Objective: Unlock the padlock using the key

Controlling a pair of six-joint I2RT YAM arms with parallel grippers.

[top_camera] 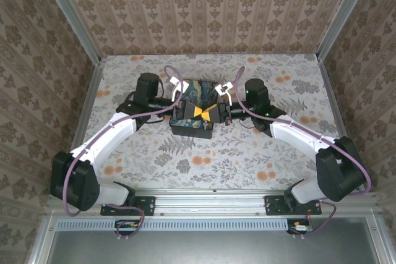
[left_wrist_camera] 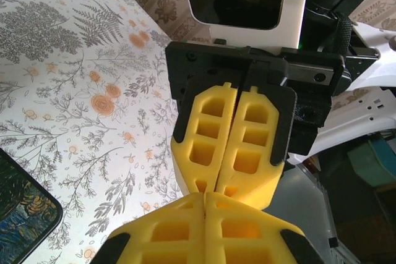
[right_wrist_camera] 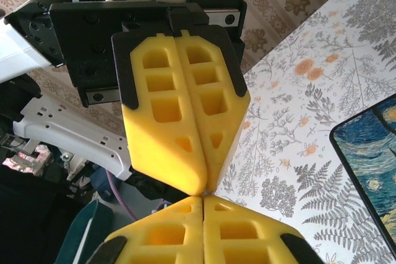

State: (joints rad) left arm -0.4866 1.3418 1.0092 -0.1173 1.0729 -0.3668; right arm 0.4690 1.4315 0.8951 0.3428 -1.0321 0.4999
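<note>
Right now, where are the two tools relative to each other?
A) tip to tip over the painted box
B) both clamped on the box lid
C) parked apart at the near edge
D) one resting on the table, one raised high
A: the left tool and right tool face each other with their yellow fingertips almost meeting, and the top view puts that meeting point over the box.

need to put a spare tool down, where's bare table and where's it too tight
Free: the floral table strip between the black box with the blue-and-yellow painted lid and the silver near rail; also both far corners. Crowded: over the box, where the left hand and the right hand meet.
</note>
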